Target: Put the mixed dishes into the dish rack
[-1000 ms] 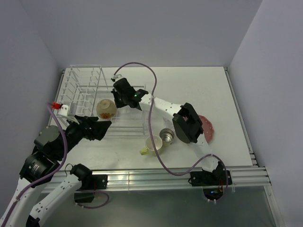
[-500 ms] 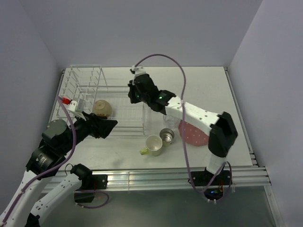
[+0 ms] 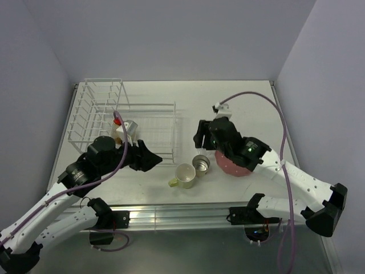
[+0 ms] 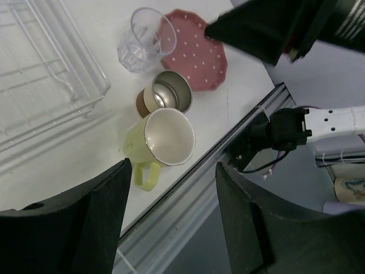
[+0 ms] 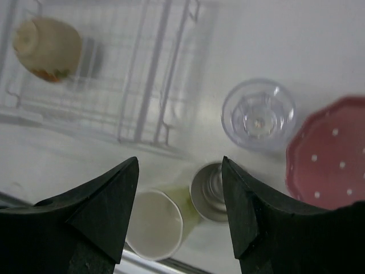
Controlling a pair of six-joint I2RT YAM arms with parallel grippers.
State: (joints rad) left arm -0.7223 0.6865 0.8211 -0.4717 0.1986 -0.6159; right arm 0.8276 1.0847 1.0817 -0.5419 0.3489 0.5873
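The cream bowl (image 5: 48, 48) lies in the low basket of the white dish rack (image 3: 97, 111); the left arm hides it from above. On the table right of the rack stand the clear glass tumbler (image 5: 258, 114), the small steel cup (image 3: 201, 164), the pale yellow-green mug (image 3: 185, 174) and the pink dotted plate (image 4: 197, 54). My left gripper (image 3: 154, 157) hovers open by the rack's front right corner, left of the mug (image 4: 165, 140), holding nothing. My right gripper (image 3: 201, 134) hangs open above the clear glass tumbler, also holding nothing.
The rack's tall slotted section (image 3: 94, 103) is at the far left. The metal rail of the table's near edge (image 3: 188, 211) runs just in front of the mug. My right arm (image 3: 251, 154) covers part of the plate from above.
My right gripper has pulled back from the rack to above the glass tumbler and opened, while the bowl stays in the rack. My left arm has swung right along the rack's front toward the mug.
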